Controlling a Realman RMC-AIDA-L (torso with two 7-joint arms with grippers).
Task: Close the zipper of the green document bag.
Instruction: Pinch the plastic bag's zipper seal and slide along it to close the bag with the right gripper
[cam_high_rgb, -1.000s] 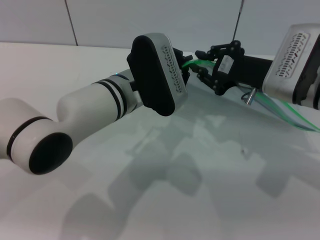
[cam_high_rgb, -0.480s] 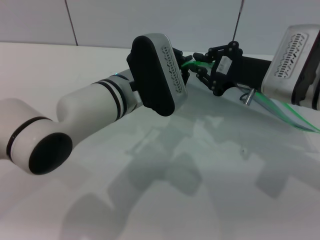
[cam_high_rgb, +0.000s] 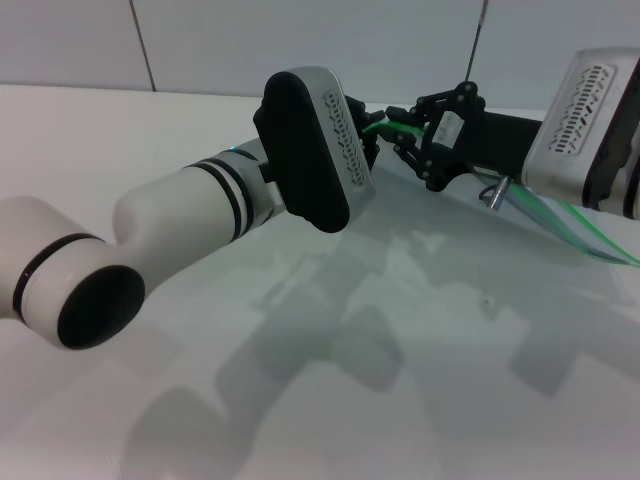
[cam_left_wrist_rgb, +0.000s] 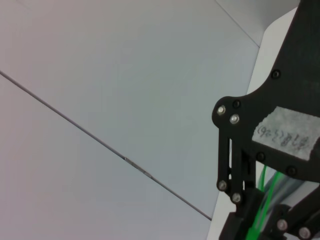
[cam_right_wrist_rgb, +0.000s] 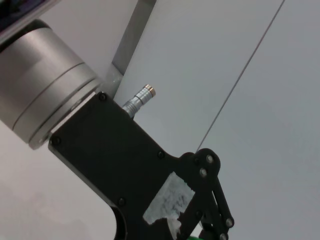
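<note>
A: Progress? Bag (cam_high_rgb: 560, 215) hangs far right above the table (cam_high_rgb: 420, 330), mostly hidden behind the right arm.

B: Unfinished, I judge. Both grippers meet at the zipper (cam_high_rgb: 385, 126) end, far centre. Right gripper (cam_high_rgb: 408, 130) looks clamped on it; left gripper (cam_high_rgb: 366, 132): zipper strip between its jaws.

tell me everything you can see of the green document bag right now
The translucent grey-clear plastic document bag is mostly hidden behind both arms, held above the white table. Its bright green zipper strip runs between the left pincer and right pincer, both at that edge; green lines trail away under the right arm.
</note>
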